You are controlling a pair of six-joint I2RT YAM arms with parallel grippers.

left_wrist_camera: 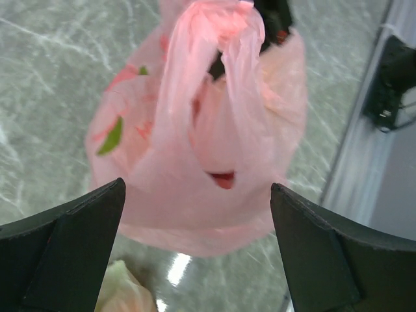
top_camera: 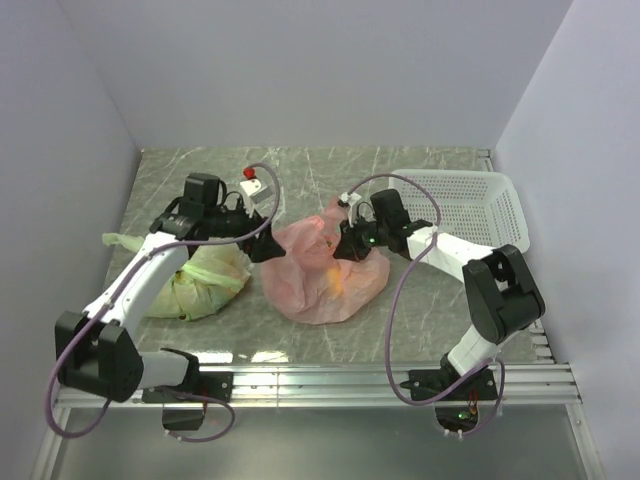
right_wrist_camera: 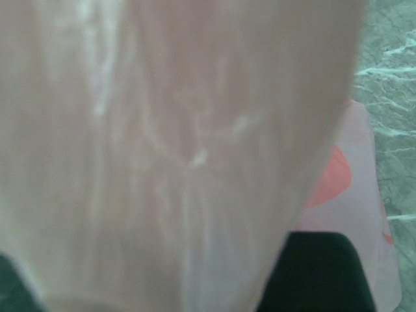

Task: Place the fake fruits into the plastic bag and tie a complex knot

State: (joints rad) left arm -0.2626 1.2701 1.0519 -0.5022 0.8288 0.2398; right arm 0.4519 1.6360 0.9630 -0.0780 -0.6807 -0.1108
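Observation:
The salmon-pink plastic bag [top_camera: 325,280] lies on the table's middle, with fake fruits showing faintly through it as an orange patch [top_camera: 336,281] and a red one [left_wrist_camera: 224,179]. Its handles rise into a twisted bunch [left_wrist_camera: 218,16]; I cannot tell if this is a tied knot. My right gripper [top_camera: 347,243] is shut on that bunch, and pink film fills the right wrist view beside one dark finger [right_wrist_camera: 318,273]. My left gripper [left_wrist_camera: 198,188] stands wide open just left of the bag [left_wrist_camera: 195,149], holding nothing.
A pale green tied bag [top_camera: 200,282] lies under the left arm. A white slotted basket [top_camera: 470,205] stands at the back right. A small red thing shows by the left gripper's white camera. Walls close in the sides and back.

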